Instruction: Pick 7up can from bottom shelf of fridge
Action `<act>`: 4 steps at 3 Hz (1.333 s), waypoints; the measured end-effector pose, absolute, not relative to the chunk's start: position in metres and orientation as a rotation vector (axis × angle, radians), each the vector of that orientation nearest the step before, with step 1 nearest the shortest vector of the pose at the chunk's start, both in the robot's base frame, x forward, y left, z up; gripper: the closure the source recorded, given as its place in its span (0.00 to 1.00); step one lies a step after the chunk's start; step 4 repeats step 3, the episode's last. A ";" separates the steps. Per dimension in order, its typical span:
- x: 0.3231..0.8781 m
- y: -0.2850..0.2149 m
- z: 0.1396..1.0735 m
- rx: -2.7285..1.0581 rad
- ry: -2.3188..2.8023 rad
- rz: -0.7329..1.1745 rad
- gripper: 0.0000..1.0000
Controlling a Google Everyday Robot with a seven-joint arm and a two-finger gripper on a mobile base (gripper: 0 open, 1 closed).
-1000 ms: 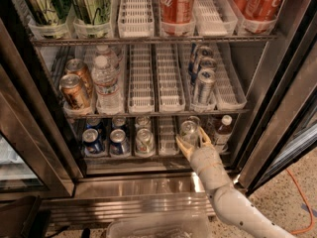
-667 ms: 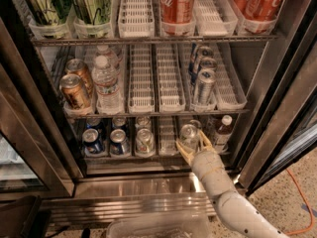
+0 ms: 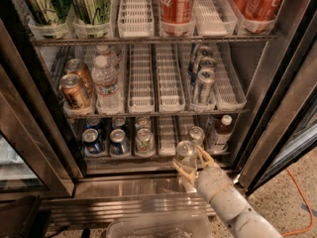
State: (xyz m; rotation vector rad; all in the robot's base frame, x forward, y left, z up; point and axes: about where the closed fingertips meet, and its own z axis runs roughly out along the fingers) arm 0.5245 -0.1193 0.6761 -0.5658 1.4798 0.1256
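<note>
The fridge (image 3: 277,108) stands open in front of me, with wire racks and white trays. My gripper (image 3: 191,162) is at the front edge of the bottom shelf, right of centre. Its tan fingers (image 3: 181,171) are closed round the 7up can (image 3: 185,151), which has a shiny silver top and a pale body. The can is held upright, just in front of the shelf's edge. A second similar can (image 3: 196,134) stands behind it in the tray.
The bottom shelf holds dark blue cans (image 3: 92,141), a silver can (image 3: 144,139) and a brown bottle (image 3: 218,132). The middle shelf has water bottles (image 3: 106,85), copper cans (image 3: 74,91) and slim silver-blue cans (image 3: 203,85). A clear bin (image 3: 158,226) lies below. The door frame is close on the right.
My gripper has drawn back toward me with the 7up can in it, out from the tray. The can behind it now shows.
</note>
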 end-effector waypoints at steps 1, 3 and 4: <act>0.501 -0.102 0.686 -0.681 1.498 0.190 1.00; 0.496 -0.072 0.711 -0.817 1.496 0.347 1.00; 0.496 -0.072 0.711 -0.817 1.496 0.347 1.00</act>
